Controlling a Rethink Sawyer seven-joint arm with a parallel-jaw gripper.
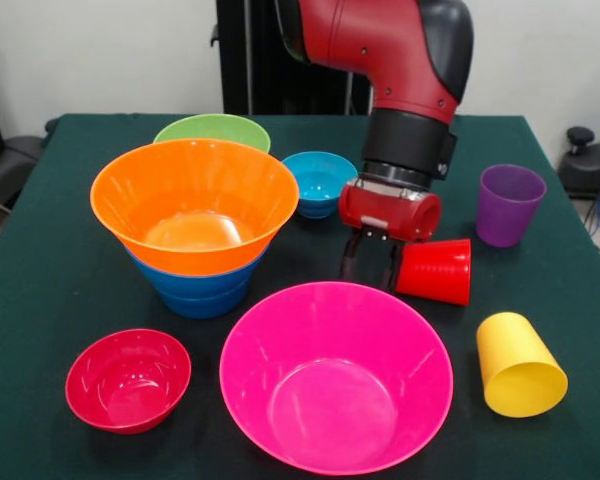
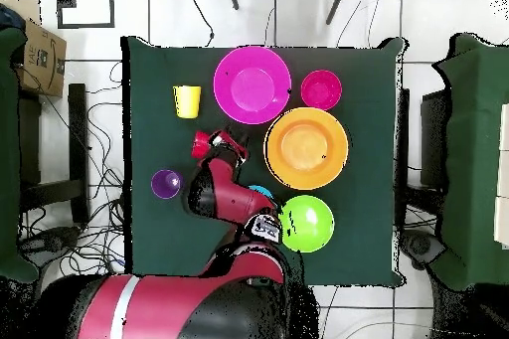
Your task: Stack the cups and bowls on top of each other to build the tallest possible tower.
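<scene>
The tower is an orange bowl point(image 1: 195, 200) nested on blue bowls point(image 1: 195, 292); it also shows in the overhead view point(image 2: 306, 147). My gripper point(image 1: 370, 265) point(image 2: 232, 146) hangs low over the table, open and empty. Just behind the large pink bowl point(image 1: 335, 375) point(image 2: 253, 84), one finger is right beside a red cup point(image 1: 438, 270) point(image 2: 203, 142) lying on its side. A yellow cup point(image 1: 518, 365) point(image 2: 187, 101) also lies on its side. A purple cup point(image 1: 508, 205) point(image 2: 166, 183) stands upright. A green bowl point(image 1: 212, 130) point(image 2: 306, 223), a small light-blue bowl point(image 1: 318, 182) and a small red bowl point(image 1: 128, 380) point(image 2: 321, 89) stand alone.
The table point(image 1: 40, 300) has a dark green cloth. My arm point(image 2: 219, 196) covers most of the light-blue bowl in the overhead view. A cardboard box point(image 2: 35, 57) and other tables stand beside the table.
</scene>
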